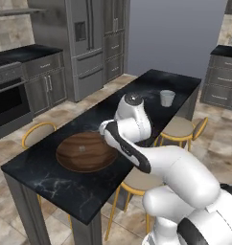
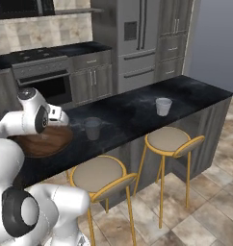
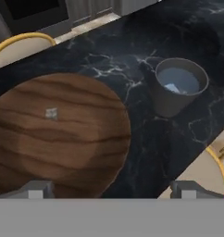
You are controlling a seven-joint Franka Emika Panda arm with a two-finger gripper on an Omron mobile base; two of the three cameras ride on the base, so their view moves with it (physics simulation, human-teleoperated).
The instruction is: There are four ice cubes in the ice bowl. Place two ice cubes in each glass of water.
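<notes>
Our gripper hangs wide and empty, lower frame; next we descend on the ice cube (left-centre) in the ice bowl.

The black counter has lots of bare room. On it sit the ice bowl, a near glass just beside the bowl's rim, & a far glass well apart, down by the far end. Betw. the 2 glasses the top is bare, so a hand can slide thru there easy. The bowl is wide & low w/ 1 ice cube showing in it; room above it is open. The gripper hangs w/ jaws wide over the bowl's edge. Stools sit under the counter's side, below the top. The fridge & cabinets stand far back.
</notes>
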